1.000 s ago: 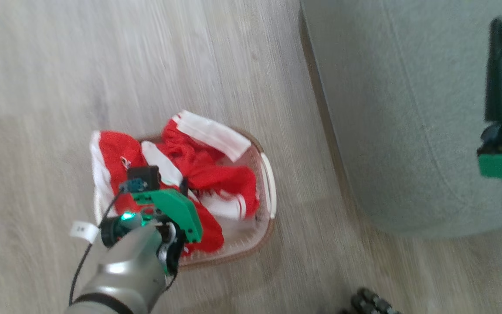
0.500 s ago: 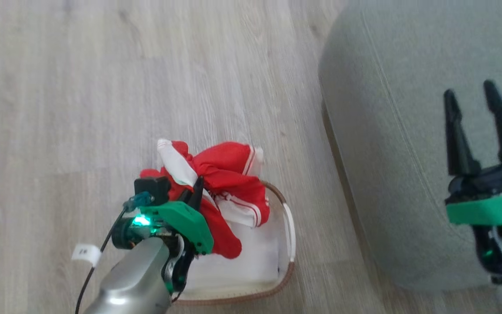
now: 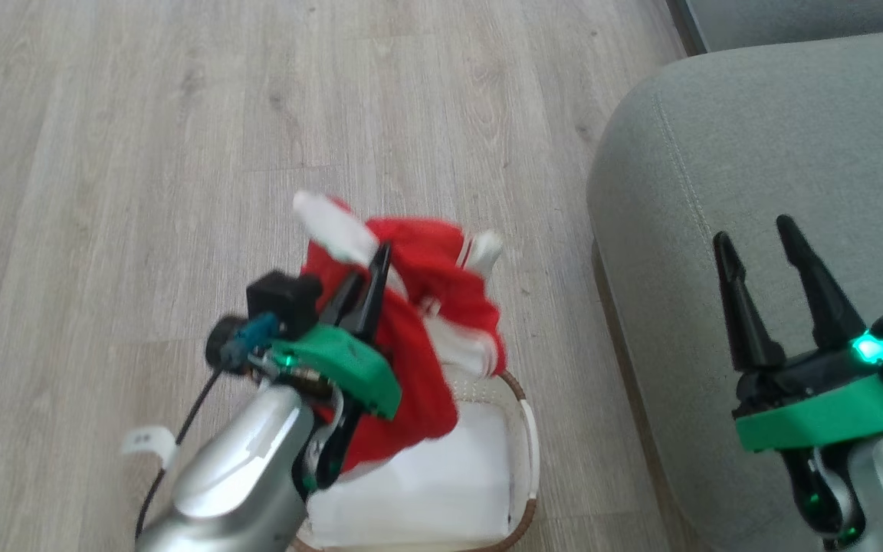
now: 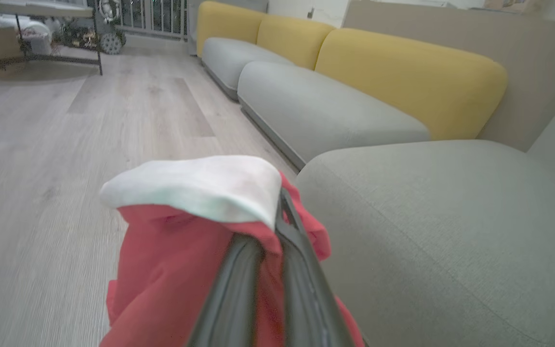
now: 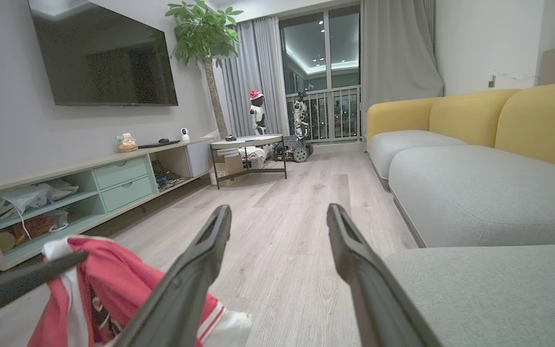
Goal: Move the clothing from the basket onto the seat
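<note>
Floor (image 3: 142,153): one basket (image 3: 531,452), one seat (image 3: 756,153), one clothing bundle (image 3: 430,322).

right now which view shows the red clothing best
The head view: the clothing hangs whole from the left gripper, above the basket. The left wrist view gives a close, cropped bunch of red fabric and white trim; the right wrist view catches a striped part at its lower left.

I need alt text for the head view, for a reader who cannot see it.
The left gripper holds the red clothing above the white basket on a wooden floor. The open right gripper hovers over the grey-green seat.
</note>
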Robot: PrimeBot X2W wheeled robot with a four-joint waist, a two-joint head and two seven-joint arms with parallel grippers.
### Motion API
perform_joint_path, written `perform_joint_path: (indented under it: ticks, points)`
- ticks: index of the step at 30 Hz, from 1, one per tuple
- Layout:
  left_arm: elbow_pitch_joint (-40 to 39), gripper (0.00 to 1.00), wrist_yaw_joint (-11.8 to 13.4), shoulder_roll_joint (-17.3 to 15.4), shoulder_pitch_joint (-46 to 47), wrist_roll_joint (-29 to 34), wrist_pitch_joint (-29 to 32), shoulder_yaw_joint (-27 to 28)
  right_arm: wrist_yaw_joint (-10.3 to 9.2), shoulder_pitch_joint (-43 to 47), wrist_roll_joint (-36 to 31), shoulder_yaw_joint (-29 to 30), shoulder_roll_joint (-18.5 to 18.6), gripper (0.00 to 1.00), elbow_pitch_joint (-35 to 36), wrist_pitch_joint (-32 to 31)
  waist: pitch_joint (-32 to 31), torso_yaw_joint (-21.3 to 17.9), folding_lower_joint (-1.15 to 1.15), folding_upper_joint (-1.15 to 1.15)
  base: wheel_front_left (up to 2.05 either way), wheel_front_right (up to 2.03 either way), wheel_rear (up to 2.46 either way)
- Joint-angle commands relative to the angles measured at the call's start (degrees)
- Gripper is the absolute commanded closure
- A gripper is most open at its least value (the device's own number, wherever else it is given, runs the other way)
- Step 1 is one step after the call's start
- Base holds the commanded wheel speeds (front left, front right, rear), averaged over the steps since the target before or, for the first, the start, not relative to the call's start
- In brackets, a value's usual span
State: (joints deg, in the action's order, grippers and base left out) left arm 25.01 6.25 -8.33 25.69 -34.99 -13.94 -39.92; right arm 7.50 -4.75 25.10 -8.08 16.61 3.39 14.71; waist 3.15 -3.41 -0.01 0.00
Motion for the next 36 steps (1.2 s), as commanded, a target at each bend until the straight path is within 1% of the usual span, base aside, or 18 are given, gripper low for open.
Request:
perform_joint_path:
  ticks: [1,4,9,15,20,24,30,33,36]
  points:
    - [-4.97,1.00,0.65,-1.51,4.79,0.86,0.30,2.23,-0.01,-0.11,-0.67,-1.24,0.66,0.00,1.69,0.29,-0.14,0.19,0.01,0.00,0.00,0.00,0.00]
    - [-8.93,1.00,1.07,-1.80,5.96,0.97,1.20,2.49,-0.01,0.16,-0.66,-1.65,0.62,0.00,1.71,0.29,-0.08,0.18,0.01,0.00,0.00,0.00,0.00]
    - [-17.37,1.00,3.09,-2.98,9.00,2.76,3.94,2.54,-0.01,0.89,-0.26,-3.39,0.70,0.00,1.48,0.29,-0.09,-0.12,0.01,0.00,0.00,0.00,0.00]
    - [-22.59,1.00,4.41,-4.28,10.07,2.81,6.79,3.04,-0.01,0.75,0.31,-6.13,1.07,0.00,1.29,0.29,-0.30,-1.32,0.01,0.00,0.00,0.00,0.00]
    - [-24.10,1.00,5.08,-4.96,9.38,2.80,7.81,2.81,-0.01,0.52,1.16,-8.00,1.57,0.00,1.89,0.29,-0.42,-1.83,0.01,0.00,0.00,0.00,0.00]
    - [-24.25,1.00,5.01,-4.91,9.21,2.53,8.11,2.39,-0.01,-0.98,3.00,-12.96,2.16,0.00,3.72,0.29,-0.53,-1.50,0.01,0.00,0.00,0.00,0.00]
    - [-23.04,1.00,4.38,-4.46,9.52,2.07,8.58,1.56,-0.01,-5.00,3.94,-20.71,2.69,0.00,4.97,0.29,-0.62,-0.55,0.01,0.00,0.00,0.00,0.00]
    - [-22.35,1.00,4.05,-4.10,9.79,1.93,8.57,1.14,-0.01,-7.58,3.90,-24.41,3.21,0.00,4.08,0.29,-0.63,-0.10,0.01,0.00,0.00,0.00,0.00]
    - [-21.88,1.00,3.81,-3.70,10.03,1.76,8.50,0.81,-0.01,-10.27,4.47,-27.62,3.46,0.00,1.64,0.29,-0.60,0.22,0.01,0.00,0.00,0.00,0.00]
